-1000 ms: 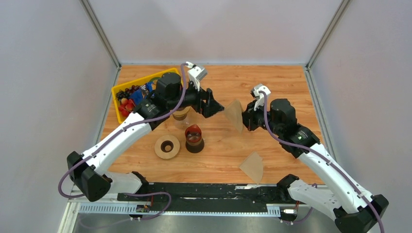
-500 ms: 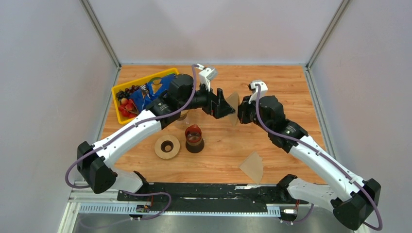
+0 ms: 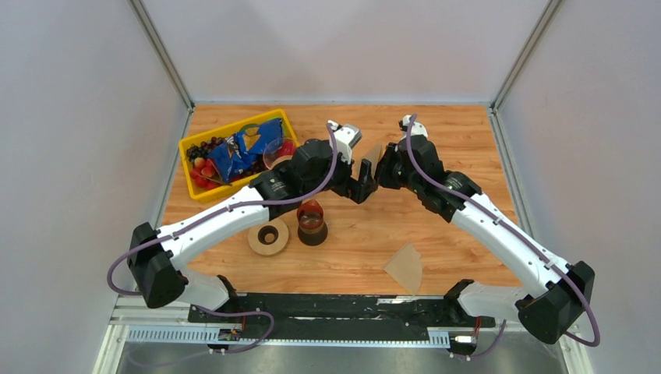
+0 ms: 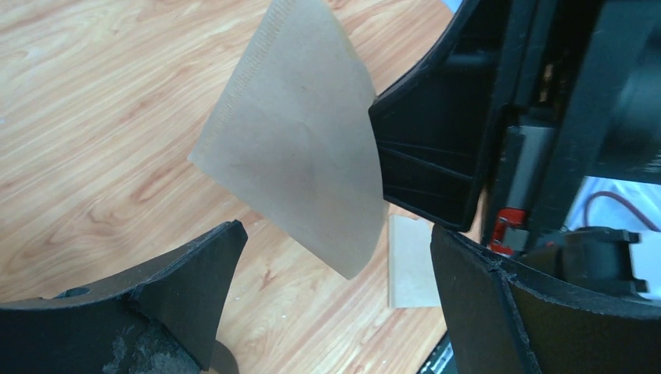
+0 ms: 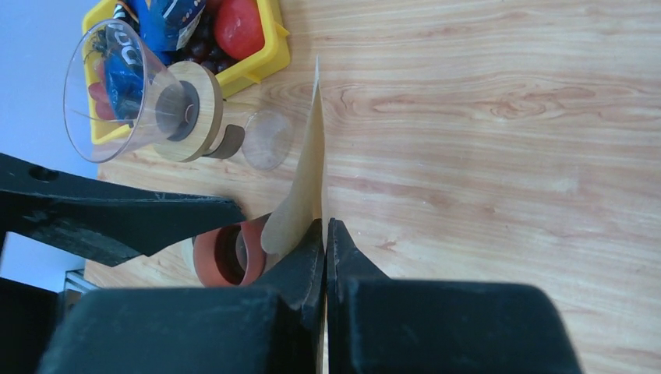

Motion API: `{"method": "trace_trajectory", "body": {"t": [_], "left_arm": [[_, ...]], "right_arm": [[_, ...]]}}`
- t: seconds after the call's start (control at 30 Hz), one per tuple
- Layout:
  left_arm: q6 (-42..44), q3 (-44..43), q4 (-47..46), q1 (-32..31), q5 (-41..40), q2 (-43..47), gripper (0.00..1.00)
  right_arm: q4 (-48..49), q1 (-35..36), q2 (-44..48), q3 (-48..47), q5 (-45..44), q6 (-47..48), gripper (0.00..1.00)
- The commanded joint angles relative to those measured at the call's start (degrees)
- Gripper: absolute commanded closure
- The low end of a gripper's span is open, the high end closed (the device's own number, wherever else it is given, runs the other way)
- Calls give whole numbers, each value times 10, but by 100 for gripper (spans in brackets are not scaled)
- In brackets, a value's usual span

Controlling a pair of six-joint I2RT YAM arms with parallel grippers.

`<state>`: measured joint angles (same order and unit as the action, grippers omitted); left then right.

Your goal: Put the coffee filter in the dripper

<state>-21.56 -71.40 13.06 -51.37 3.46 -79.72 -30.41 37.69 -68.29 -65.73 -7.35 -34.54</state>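
Observation:
My right gripper [image 3: 381,168] is shut on the coffee filter [image 3: 372,160], a tan paper fan held on edge above the table's middle. It shows edge-on in the right wrist view [image 5: 309,175], pinched at its curved edge between my right gripper's [image 5: 325,234] jaws. My left gripper [image 3: 365,184] is open and empty, right beside the filter. In the left wrist view the filter [image 4: 300,132] hangs just ahead of my left gripper [image 4: 343,304], not between the fingers. The clear dripper [image 5: 117,86] with its wooden collar stands upright beside the yellow bin, also seen from above [image 3: 273,154].
A second filter [image 3: 405,267] lies flat at the near right. A dark red-brown piece on a black base [image 3: 311,222] and a tan ring disc [image 3: 267,235] stand near centre. The yellow bin [image 3: 204,144] holds fruit and a blue packet. The small clear disc [image 5: 267,139] under the dripper is the base of its stand.
Both arms have closed in on each other. The right gripper carried the filter left and farther back; the left gripper swung right to meet it, uncovering the dripper.

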Motion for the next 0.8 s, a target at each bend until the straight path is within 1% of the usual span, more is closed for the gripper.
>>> {"method": "trace_trajectory", "body": {"t": [0.0, 0.17, 0.27, 0.37, 0.53, 0.77], "left_arm": [[29, -15, -4, -21, -107, -9, 0], [26, -12, -3, -28, -131, -14, 0], [18, -13, 1, -29, -162, -12, 0], [13, -7, -6, -29, -176, -5, 0], [10, -1, -6, -29, -235, 6, 0], [8, -18, -6, -29, -222, -12, 0]], "right_arm": [[-34, 3, 0, -31, -5, -63, 100], [-35, 2, 0, -37, 7, -70, 100], [-35, 2, 1, -35, 13, -62, 100], [-35, 2, 2, -32, 20, -52, 100], [-35, 2, 10, -21, 11, -41, 100], [-14, 3, 11, -16, 32, -7, 100]]}}
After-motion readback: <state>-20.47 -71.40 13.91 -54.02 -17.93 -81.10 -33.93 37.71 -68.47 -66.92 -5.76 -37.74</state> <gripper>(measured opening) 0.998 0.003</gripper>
